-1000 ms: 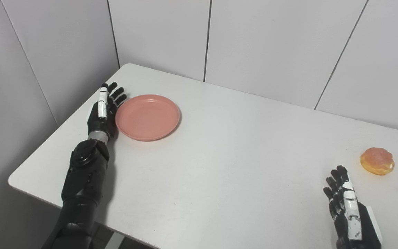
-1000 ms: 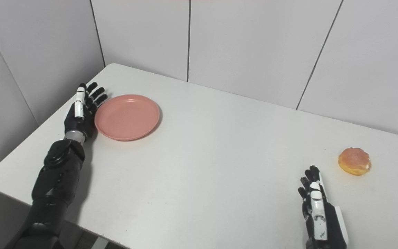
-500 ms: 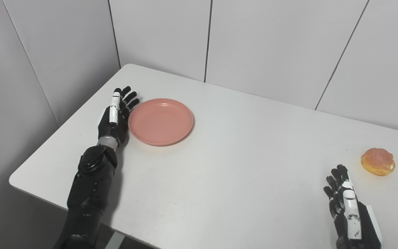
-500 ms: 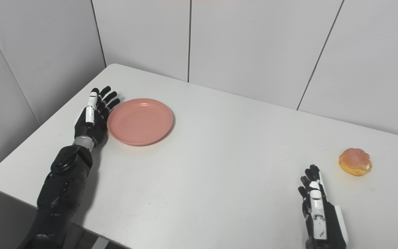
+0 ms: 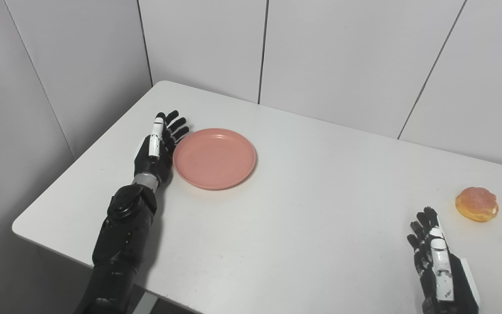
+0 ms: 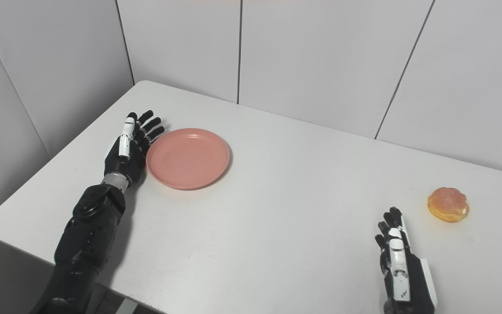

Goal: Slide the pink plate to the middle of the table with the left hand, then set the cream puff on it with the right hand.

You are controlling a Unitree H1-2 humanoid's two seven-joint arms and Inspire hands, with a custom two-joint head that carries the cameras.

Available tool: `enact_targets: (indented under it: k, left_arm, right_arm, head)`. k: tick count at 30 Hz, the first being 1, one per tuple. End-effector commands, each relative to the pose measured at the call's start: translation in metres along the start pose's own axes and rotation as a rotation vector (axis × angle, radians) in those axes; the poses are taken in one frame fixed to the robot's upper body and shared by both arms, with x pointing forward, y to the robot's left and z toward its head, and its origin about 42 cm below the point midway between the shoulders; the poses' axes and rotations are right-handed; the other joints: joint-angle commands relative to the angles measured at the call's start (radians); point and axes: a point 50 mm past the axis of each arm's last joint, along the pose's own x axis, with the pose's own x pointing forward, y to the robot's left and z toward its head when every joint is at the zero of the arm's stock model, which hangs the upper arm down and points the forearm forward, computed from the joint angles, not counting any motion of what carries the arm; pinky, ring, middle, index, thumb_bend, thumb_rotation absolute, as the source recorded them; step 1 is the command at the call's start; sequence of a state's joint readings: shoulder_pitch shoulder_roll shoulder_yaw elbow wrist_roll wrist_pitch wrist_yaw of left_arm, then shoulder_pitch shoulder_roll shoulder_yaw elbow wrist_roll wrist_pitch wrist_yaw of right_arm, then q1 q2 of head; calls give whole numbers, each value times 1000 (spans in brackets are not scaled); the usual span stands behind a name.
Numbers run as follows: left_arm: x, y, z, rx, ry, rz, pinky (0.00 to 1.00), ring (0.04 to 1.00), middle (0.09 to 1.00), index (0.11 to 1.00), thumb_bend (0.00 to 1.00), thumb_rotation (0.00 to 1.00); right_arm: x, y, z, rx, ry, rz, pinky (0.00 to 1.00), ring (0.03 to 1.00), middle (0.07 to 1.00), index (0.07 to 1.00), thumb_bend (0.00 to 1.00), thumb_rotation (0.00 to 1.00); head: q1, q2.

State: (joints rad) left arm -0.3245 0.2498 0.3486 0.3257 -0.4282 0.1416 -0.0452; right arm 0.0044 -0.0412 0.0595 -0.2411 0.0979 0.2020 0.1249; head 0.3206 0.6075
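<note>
A round pink plate lies flat on the left part of the white table. My left hand stands on edge with fingers straight and apart, its palm side against the plate's left rim, holding nothing. A golden cream puff with a pinkish top sits near the right edge. Below and left of it, my right hand rests open at the bottom right, a short gap away from the puff.
Grey wall panels close off the table's far side and the left. The table's near left corner is rounded, with a drop below it.
My left hand has pushed the pink plate to the right, toward the table's middle, staying against its left rim. The right hand and the cream puff have stayed put.
</note>
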Motion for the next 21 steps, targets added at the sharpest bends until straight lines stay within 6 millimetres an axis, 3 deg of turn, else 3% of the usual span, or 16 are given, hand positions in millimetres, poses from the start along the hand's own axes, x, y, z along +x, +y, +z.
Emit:
enact_targets:
  k: [1,21]
  left_arm:
    - [-1,-10,-9,-16,46,-20,870,873,877,860,382,1000]
    - [-7,-54,-25,-24,81,-131,870,874,880,857,388,1000]
  right_arm:
    - [6,3,17,3,-67,15,1000,993,1000,1000,194,1000]
    - [6,9,19,10,-73,10,1000,993,1000,1000,216,1000]
  head:
    - [-1,1]
    - [-33,18]
